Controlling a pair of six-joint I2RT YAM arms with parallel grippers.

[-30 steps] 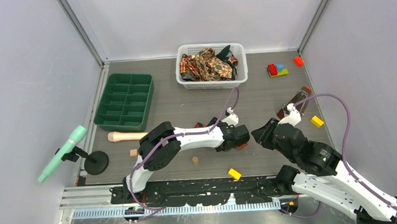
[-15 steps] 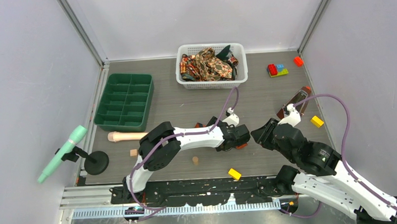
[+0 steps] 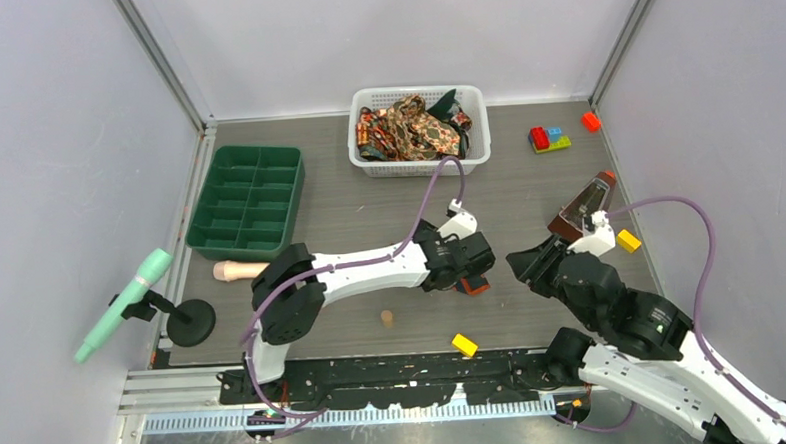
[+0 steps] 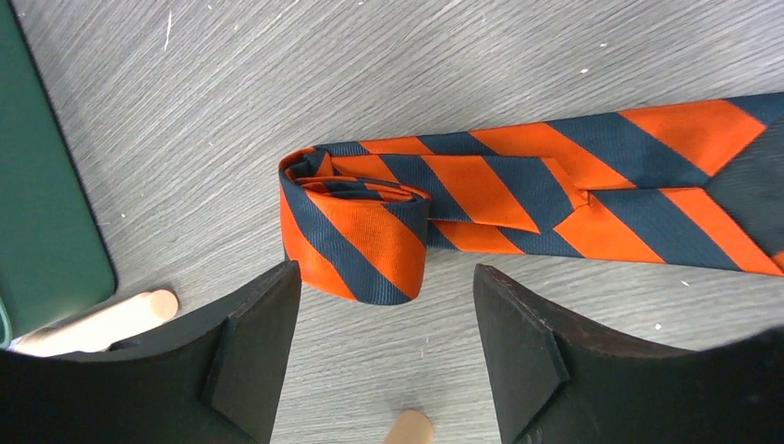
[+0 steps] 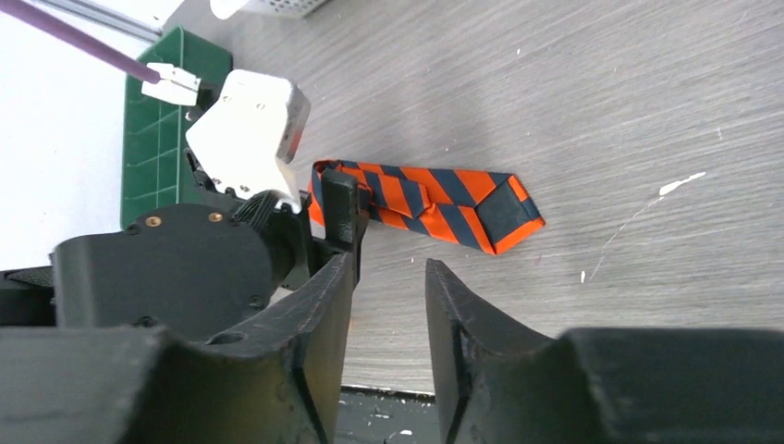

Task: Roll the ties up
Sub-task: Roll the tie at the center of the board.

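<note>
Left wrist cam: left gripper part open, empty; half-rolled tie on table may unroll b/c nothing pins it.

Grey table carries basket, green tray, striped tie, yellow block.

Seen from above, the left gripper covers the striped tie from 9 o'clock and the right gripper blocks 3 o'clock. Bare table lies open toward 12, up to the basket. A yellow block sits at 6.
</note>
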